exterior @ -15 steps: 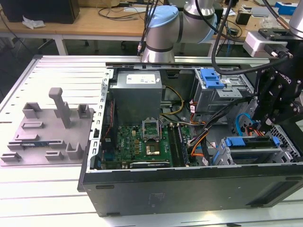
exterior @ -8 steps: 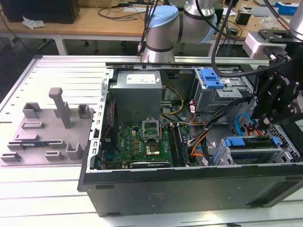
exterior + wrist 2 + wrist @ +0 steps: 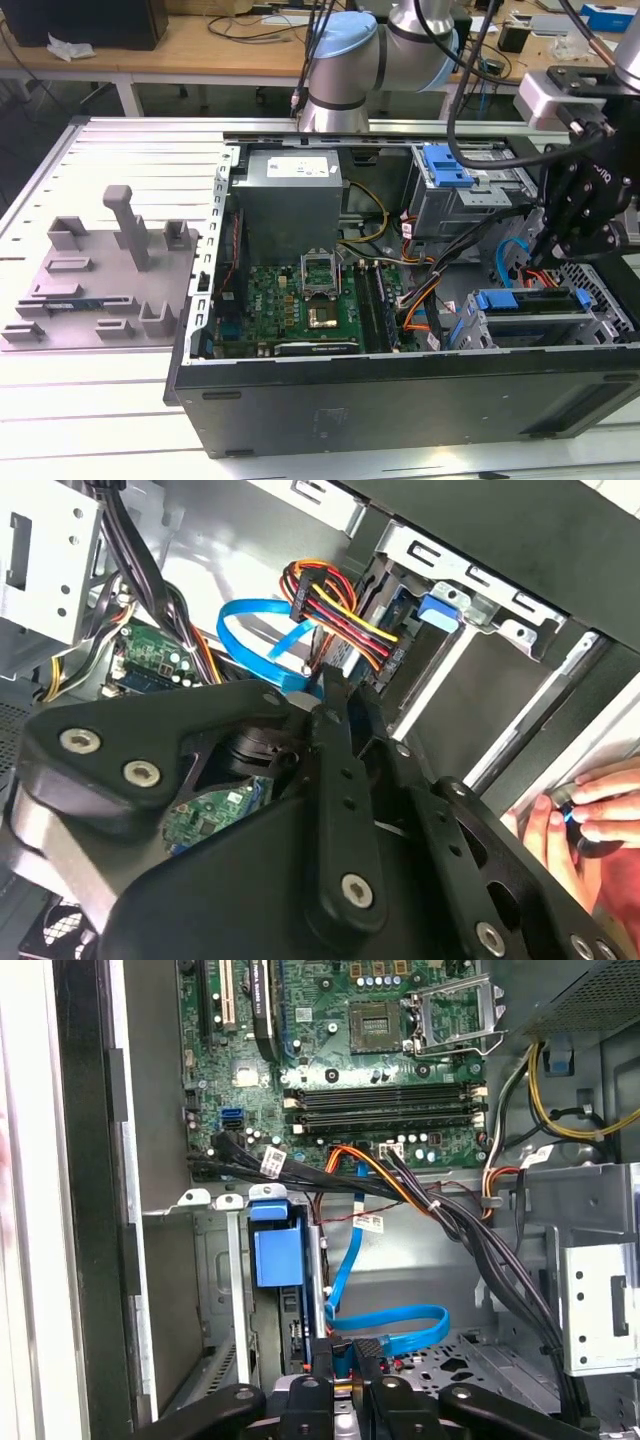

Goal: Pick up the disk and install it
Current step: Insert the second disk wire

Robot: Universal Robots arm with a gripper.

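No legible print to note. Disk (image 3: 276,1260) seated in grey drive cage (image 3: 205,1290), blue carrier frame showing. Gripper (image 3: 342,1380) just beside it, fingers drawn near-shut, gripping the blue cable's end.

Open computer case (image 3: 400,400) beside grey plastic stand (image 3: 100,280); motherboard (image 3: 350,1050) inside.

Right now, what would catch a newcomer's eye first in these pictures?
The open computer case with its green motherboard bare in the middle. The black gripper hangs over the drive cage at the exterior view's right, where the blue-framed disk sits. In the second wrist view, a person's hands hold a small dark object beyond the case.
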